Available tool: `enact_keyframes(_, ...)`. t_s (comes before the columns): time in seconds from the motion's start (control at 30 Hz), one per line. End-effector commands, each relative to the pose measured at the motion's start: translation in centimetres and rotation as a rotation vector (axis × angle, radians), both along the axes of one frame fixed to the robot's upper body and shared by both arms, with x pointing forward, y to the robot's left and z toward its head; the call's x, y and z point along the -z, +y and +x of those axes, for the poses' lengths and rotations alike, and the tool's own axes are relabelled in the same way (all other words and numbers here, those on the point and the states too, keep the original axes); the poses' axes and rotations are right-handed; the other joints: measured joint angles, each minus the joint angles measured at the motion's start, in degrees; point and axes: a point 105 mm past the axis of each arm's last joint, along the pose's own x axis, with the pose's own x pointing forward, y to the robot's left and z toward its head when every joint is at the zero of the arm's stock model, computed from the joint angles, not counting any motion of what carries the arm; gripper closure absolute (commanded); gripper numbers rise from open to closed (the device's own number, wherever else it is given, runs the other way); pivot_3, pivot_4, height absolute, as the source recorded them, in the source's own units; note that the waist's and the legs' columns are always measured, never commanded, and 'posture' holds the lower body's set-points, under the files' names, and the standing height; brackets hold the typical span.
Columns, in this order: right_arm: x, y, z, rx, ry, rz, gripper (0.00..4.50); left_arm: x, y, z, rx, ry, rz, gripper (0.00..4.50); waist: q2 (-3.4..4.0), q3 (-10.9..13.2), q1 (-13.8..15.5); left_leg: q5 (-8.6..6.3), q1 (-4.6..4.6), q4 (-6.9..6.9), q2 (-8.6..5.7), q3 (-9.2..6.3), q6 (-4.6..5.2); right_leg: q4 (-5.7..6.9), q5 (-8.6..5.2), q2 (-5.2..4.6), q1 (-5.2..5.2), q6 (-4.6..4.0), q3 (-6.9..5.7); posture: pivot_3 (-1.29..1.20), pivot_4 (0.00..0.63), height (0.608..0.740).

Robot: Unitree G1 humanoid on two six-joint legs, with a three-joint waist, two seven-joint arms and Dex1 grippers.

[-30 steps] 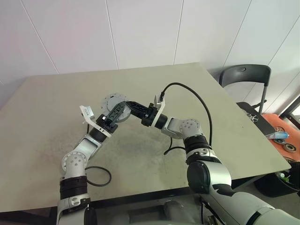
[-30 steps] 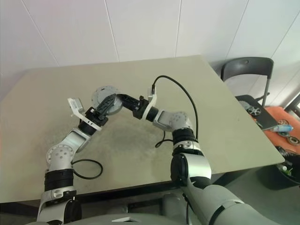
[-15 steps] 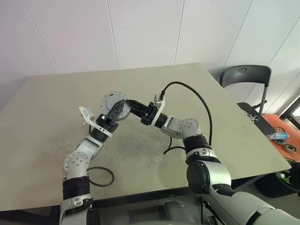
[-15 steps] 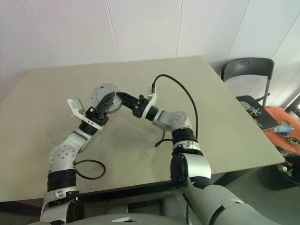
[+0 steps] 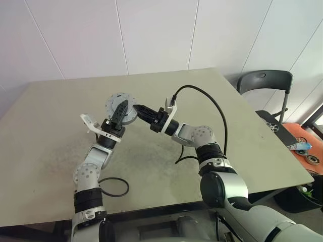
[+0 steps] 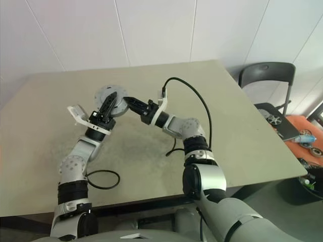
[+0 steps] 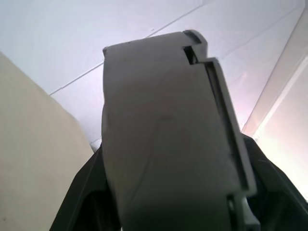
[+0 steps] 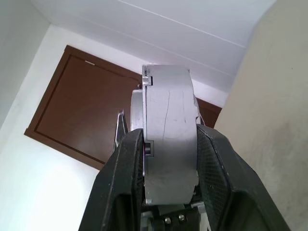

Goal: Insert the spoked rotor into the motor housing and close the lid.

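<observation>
Right wrist view had the motor housing (image 8: 168, 139) edge-on, pinched between the right gripper (image 8: 168, 159) fingers (image 8: 219, 163). From the head camera I saw both grippers meeting on that same grey disc, held up off the table (image 5: 242, 126). Left gripper (image 5: 121, 112) was clamped across its face from the other side. Couldn't pick out the spoked rotor separately.
</observation>
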Motion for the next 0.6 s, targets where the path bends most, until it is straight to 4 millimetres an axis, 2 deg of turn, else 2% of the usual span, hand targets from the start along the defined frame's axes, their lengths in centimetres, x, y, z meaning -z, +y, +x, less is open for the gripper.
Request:
enact_keyframes(0.03, -1.4, 0.1, 0.2, 0.006, -0.032, 0.041, 3.16, -2.5, 3.5, -0.1, -0.150, -0.103, -0.037, 2.11, 0.00, 0.00, -0.03, 0.00, 0.00, 0.00, 0.00, 0.00, 0.00, 0.00, 0.00, 0.00, 0.00, 0.00, 0.00, 0.00, 0.000, 0.740)
enact_keyframes(0.47, -1.3, 0.1, 0.2, 0.010, -0.031, 0.044, 3.16, -1.3, 5.8, 0.2, -0.211, -0.092, -0.140, 2.22, -0.02, 0.01, -0.01, 0.00, -0.02, 0.01, -0.02, -0.02, 0.00, -0.01, -0.01, 0.00, 0.00, 0.02, 0.00, 0.00, 0.000, 0.740)
enact_keyframes(0.6, -1.4, 0.2, 0.2, 0.008, -0.034, 0.046, 3.16, 0.2, 7.2, 1.2, -0.307, 0.006, -0.165, 2.24, -0.02, 0.01, 0.03, 0.00, -0.05, 0.03, -0.03, -0.06, 0.00, -0.01, -0.02, 0.00, 0.00, 0.02, 0.00, 0.00, 0.000, 0.740)
